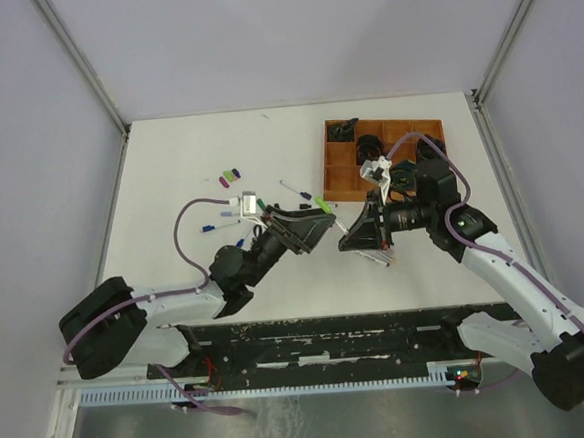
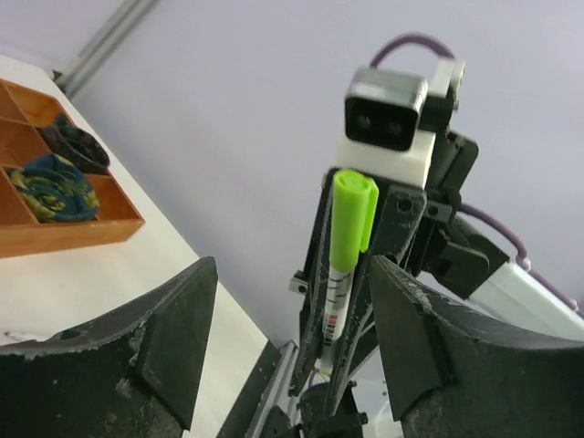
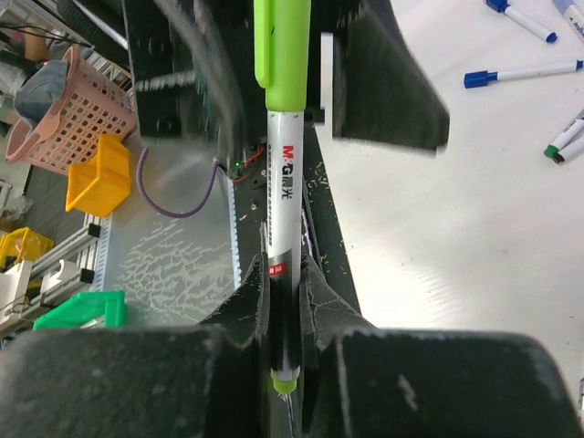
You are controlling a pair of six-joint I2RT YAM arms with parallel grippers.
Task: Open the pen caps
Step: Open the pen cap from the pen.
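- Right fingers, closest to the lens, are pinched tight on the green pen, low on its white barrel. The right gripper holds it pointing straight out past the tips.
- Beyond those tips the barrel runs bare up to the cap, which looks fully seated, so the pull is not yet made.
- Left fingers stand wide apart, one to each side of the cap, gripping nothing and seemingly touching nothing. The left gripper faces the right one tip to tip.
- To do this step well, the left gripper should probably move in until its pads cover the cap alone, not the barrel. It should then close firmly and draw straight back along the pen's line against a firm right grip. A sideways tug could lever the pen out of the right fingers, and the cap's clip may make the hold slippery.
- Past the left fingers, other pens lie loose on the table.
- Farthest off sits the tray.
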